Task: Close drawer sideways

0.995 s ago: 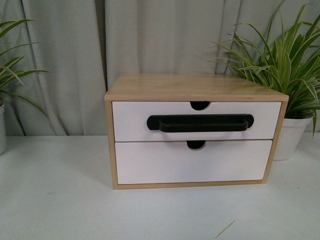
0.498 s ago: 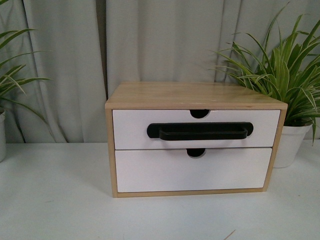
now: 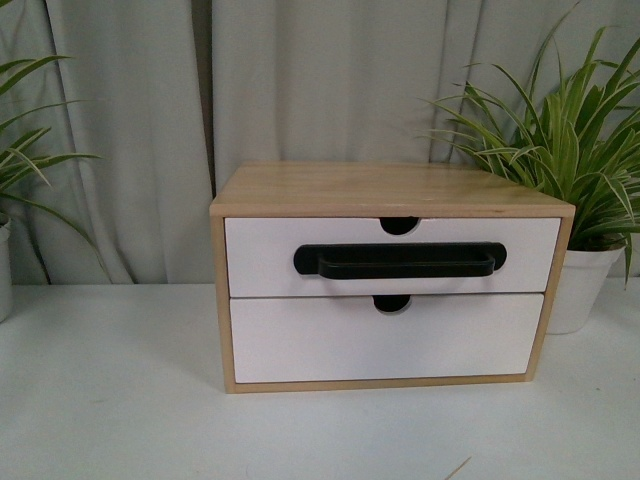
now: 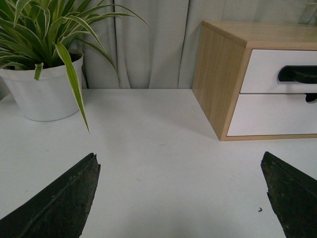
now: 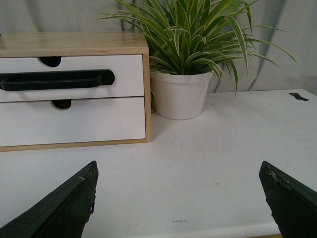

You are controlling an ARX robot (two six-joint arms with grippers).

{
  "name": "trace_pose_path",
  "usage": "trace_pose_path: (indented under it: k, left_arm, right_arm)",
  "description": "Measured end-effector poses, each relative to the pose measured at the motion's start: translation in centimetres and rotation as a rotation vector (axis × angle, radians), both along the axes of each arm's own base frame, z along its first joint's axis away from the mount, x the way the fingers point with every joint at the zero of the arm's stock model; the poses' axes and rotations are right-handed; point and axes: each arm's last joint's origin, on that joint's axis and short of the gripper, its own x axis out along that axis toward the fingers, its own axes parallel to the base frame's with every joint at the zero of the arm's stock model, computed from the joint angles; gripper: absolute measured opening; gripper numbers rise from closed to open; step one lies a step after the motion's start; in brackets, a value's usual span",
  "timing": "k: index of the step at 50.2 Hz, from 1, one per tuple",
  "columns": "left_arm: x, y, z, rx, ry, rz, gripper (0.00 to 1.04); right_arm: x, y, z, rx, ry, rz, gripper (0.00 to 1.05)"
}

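The drawer point(image 3: 260, 255) is the upper one in a wooden cabinet point(image 3: 380, 190). It has a white front, a long black bar handle point(image 3: 400, 261) and a semicircular notch point(image 3: 400, 225) in its top edge. Its front looks flush with the plain lower front point(image 3: 380, 340). Neither gripper shows in the front view. My left gripper point(image 4: 181, 198) is open and empty over the table, left of the cabinet, with the drawer point(image 4: 267, 69) far ahead. My right gripper point(image 5: 178, 198) is open and empty, with the drawer point(image 5: 124, 69) ahead.
A potted spider plant point(image 3: 570, 150) in a white pot point(image 3: 580, 285) stands close to the cabinet's right side. Another plant point(image 3: 20, 170) stands at the far left; its pot point(image 4: 44, 94) shows in the left wrist view. A grey curtain point(image 3: 320, 80) hangs behind. The table point(image 3: 110, 400) is white.
The whole front view has shifted, so the cabinet shows a little lower in the picture than two seconds ago. The drawer front looks unchanged against the cabinet.
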Motion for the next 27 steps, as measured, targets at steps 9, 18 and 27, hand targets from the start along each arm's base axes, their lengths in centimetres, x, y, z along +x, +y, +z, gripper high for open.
trace_pose_path:
  k: [9,18,27]
  left_arm:
    - [0.0,0.0,0.0,0.0,0.0,0.0,0.99]
    - [0.0,0.0,0.0,0.0,0.0,0.0,0.99]
    - [0.0,0.0,0.0,0.0,0.0,0.0,0.99]
  right_arm:
    - [0.0,0.0,0.0,0.0,0.0,0.0,0.96]
    - [0.0,0.0,0.0,0.0,0.0,0.0,0.96]
    - [0.0,0.0,0.0,0.0,0.0,0.0,0.96]
